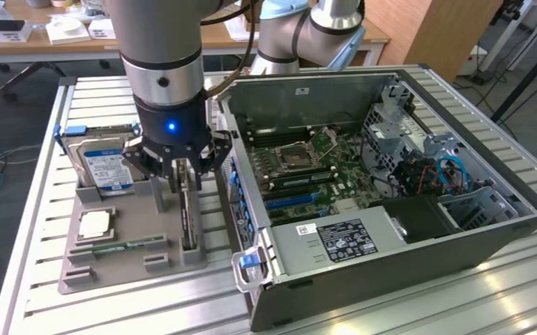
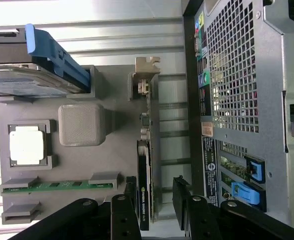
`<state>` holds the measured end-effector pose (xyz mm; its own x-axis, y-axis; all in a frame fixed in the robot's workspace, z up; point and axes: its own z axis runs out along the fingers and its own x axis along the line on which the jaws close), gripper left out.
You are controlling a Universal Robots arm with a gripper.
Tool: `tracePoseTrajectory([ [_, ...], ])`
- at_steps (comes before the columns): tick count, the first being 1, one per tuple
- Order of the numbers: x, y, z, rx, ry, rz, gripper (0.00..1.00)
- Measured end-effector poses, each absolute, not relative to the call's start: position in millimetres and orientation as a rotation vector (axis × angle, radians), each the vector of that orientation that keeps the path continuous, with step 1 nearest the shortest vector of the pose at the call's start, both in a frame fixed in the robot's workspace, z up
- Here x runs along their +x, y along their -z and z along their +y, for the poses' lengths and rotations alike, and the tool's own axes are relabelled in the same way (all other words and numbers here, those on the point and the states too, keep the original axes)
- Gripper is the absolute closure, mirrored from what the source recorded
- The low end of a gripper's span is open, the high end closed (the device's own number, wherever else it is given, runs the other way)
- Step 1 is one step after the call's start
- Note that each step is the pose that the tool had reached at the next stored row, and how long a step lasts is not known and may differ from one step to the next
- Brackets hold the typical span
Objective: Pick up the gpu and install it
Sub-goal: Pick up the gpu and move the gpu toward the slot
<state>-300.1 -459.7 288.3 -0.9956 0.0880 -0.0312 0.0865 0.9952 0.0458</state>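
The gpu (image 1: 190, 225) stands on its long edge in a slot of the grey holder (image 1: 134, 218), just beside the open computer case (image 1: 492, 230). In the wrist view the gpu (image 2: 146, 165) is edge-on, a dark board with its silver bracket (image 2: 147, 70) at the far end. My gripper (image 1: 184, 183) hangs right above the card's end nearest the arm. It is open, and its black fingers (image 2: 131, 196) straddle the board with a gap on the case side. The gripper's midpoint (image 2: 155, 197) lies just off the card's edge.
The holder also carries a hard drive with a blue label (image 1: 106, 166), a processor (image 1: 95, 225), a green memory stick (image 1: 124, 246) and a grey post (image 2: 81, 125). The case shows its motherboard (image 1: 301, 164) with blue slots (image 1: 292, 200). Its perforated rear panel (image 2: 234, 80) is close to the gpu.
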Motion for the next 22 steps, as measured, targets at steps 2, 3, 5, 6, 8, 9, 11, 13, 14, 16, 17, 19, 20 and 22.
tracePoseTrajectory([
  [2, -300, -285, -460, 0.136, -0.069, 3.104, 0.57],
  [3, -300, -283, -460, 0.136, -0.069, 3.104, 0.57],
  [5, -300, -279, -460, 0.136, -0.069, 3.103, 0.57],
  [6, -300, -277, -460, 0.136, -0.069, 3.103, 0.57],
  [8, -300, -274, -460, 0.136, -0.069, 3.102, 0.57],
  [9, -300, -273, -460, 0.136, -0.069, 3.102, 0.57],
  [11, -300, -273, -460, 0.136, -0.069, 3.102, 0.57],
  [13, -300, -273, -460, 0.136, -0.069, 3.102, 0.57],
  [14, -300, -272, -460, 0.136, -0.069, 3.102, 0.57],
  [16, -301, -271, -460, 0.136, -0.069, 3.101, 0.57],
  [17, -302, -271, -460, 0.136, -0.07, 3.101, 0.57],
  [19, -302, -271, -460, 0.135, -0.069, 3.101, 0.57],
  [20, -302, -271, -460, 0.135, -0.069, 3.101, 0.57],
  [22, -303, -270, -460, 0.136, -0.069, 3.101, 0.57],
])
